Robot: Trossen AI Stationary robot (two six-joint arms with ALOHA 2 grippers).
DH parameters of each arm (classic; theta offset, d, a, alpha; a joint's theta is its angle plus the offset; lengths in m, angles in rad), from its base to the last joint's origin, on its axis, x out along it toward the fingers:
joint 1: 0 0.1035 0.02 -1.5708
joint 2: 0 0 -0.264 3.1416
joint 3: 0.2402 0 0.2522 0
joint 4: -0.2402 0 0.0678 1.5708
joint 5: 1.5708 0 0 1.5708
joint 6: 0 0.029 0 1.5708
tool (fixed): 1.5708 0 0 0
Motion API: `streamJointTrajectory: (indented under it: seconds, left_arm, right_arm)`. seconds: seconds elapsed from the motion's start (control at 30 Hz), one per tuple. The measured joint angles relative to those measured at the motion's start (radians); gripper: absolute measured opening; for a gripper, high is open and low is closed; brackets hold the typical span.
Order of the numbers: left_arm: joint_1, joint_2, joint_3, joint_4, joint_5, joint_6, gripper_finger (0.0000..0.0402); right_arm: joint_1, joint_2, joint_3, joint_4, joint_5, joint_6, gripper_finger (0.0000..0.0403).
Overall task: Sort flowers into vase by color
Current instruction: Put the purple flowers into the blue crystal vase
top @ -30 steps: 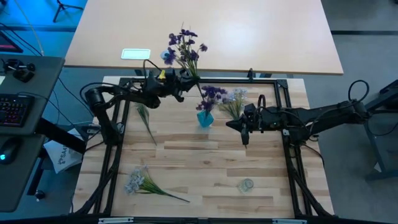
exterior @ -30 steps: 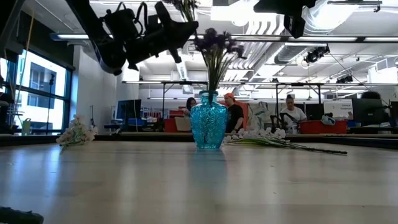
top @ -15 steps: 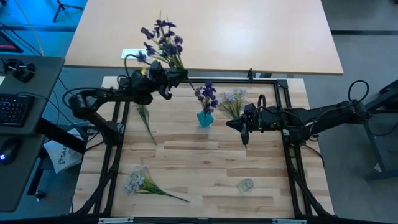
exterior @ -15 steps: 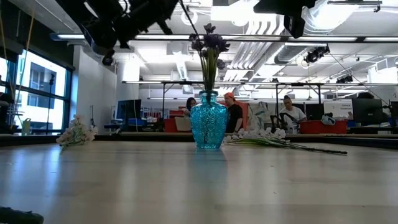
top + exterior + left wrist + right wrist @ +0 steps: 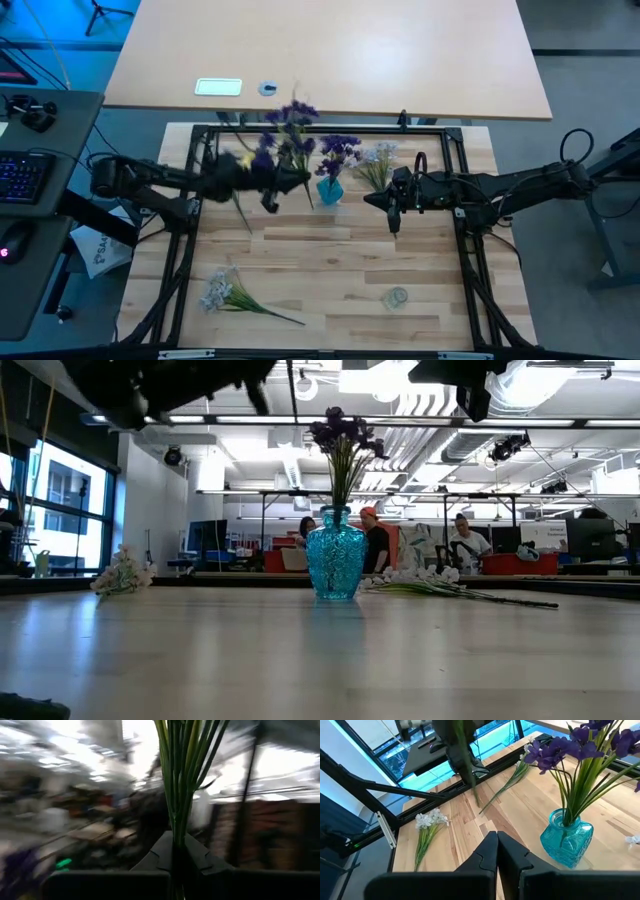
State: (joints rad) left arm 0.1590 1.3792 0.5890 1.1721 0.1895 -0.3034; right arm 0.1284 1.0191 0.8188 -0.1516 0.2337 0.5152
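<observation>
1 purple sprig [image 5: 285,135] has swung back beside the vase [image 5: 329,190].

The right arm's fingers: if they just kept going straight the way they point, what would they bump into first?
Probably the blue vase of purple flowers. The right gripper, fingers shut and empty, points across the table with the vase close ahead, though slightly off its line; it might pass beside it.

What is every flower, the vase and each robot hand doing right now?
Left gripper: shut on a purple sprig, held above the table.
Right gripper: shut, empty, waiting right of the vase.
Vase: upright, holding purple flowers.
Pale sprig: lying beside the vase.
Second pale sprig: lying at the table's near left.
</observation>
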Motion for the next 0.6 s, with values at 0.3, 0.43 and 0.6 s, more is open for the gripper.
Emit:
streamJointTrajectory:
  seconds: [0.3,0.43,0.6]
  left_arm:
    - [-0.085,0.197,-0.038,0.276,-0.335,0.132,0.0000]
    - [-0.038,0.301,-0.031,0.391,-0.341,0.051,0.0000]
    - [-0.012,0.358,-0.023,0.396,-0.337,0.037,0.0000]
  right_arm:
    - [-0.005,0.000,0.000,-0.020,0.014,0.000,0.0000]
    - [-0.005,0.000,0.000,-0.026,0.016,0.000,0.0000]
    - [-0.005,0.001,0.000,-0.036,0.018,-0.013,0.0000]
